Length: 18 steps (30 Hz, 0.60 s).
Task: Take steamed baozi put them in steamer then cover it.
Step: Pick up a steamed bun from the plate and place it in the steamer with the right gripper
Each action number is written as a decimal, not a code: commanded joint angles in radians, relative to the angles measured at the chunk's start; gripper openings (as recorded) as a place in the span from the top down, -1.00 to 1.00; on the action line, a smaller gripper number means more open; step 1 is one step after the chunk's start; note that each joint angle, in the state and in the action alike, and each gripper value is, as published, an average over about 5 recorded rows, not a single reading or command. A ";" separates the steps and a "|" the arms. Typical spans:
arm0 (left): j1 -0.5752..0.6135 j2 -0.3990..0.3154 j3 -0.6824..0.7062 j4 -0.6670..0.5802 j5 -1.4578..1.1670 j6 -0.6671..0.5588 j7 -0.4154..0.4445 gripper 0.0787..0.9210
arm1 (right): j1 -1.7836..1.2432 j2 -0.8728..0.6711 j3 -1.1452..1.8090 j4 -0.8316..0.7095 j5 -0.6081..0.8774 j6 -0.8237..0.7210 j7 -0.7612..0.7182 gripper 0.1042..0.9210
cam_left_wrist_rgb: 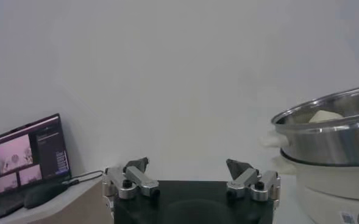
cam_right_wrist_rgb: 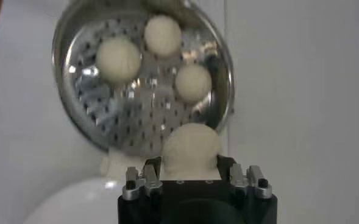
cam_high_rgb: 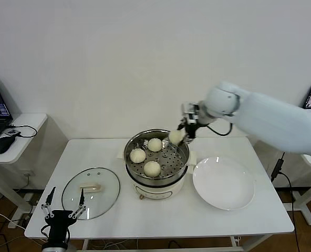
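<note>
— Buns first: where are they?
— Three buns sit on the perforated tray inside the steamer (cam_high_rgb: 156,181): one (cam_high_rgb: 137,155) on the robot's left side of the tray, one (cam_high_rgb: 155,144) toward the wall, one (cam_high_rgb: 152,168) nearest the robot. The fourth bun (cam_high_rgb: 175,137) is up at the far right rim of the pot.

— Held?
— Yes. The right gripper (cam_high_rgb: 183,135) has its fingers closed on that bun, above the rim. The right wrist view shows the same bun (cam_right_wrist_rgb: 191,151) pinched between the fingers, with the tray and the other three below it.

— And the left gripper?
— The left gripper (cam_high_rgb: 65,211) is parked high at the near left edge of the table (cam_high_rgb: 208,220), fingers spread wide and holding nothing. The left wrist view shows its two fingertips (cam_left_wrist_rgb: 136,165) well apart.

— Cover?
— The cover (cam_high_rgb: 91,192) lies flat on the table, left of the steamer and apart from it, handle up. The left gripper is higher up than its near edge.

— Anything else on the table?
— A white plate (cam_high_rgb: 223,182) with nothing on it, right of the steamer, nearly touching the base.
</note>
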State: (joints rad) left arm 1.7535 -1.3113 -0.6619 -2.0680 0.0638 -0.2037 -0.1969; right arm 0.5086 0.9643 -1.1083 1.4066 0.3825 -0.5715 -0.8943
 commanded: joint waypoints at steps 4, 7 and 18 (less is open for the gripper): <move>-0.003 -0.002 -0.016 0.002 -0.007 0.000 0.001 -0.77 | -0.091 0.191 -0.052 -0.134 0.030 -0.104 0.052 -0.17; -0.005 -0.002 -0.016 0.006 -0.007 0.000 0.001 -0.77 | -0.116 0.176 -0.051 -0.133 0.014 -0.111 0.048 -0.17; -0.011 -0.004 -0.012 0.010 -0.006 0.001 0.001 -0.77 | -0.165 0.147 -0.025 -0.142 -0.039 -0.102 0.041 -0.18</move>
State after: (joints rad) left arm 1.7428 -1.3149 -0.6713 -2.0576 0.0581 -0.2032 -0.1961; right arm 0.3846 1.0866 -1.1358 1.2901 0.3633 -0.6564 -0.8614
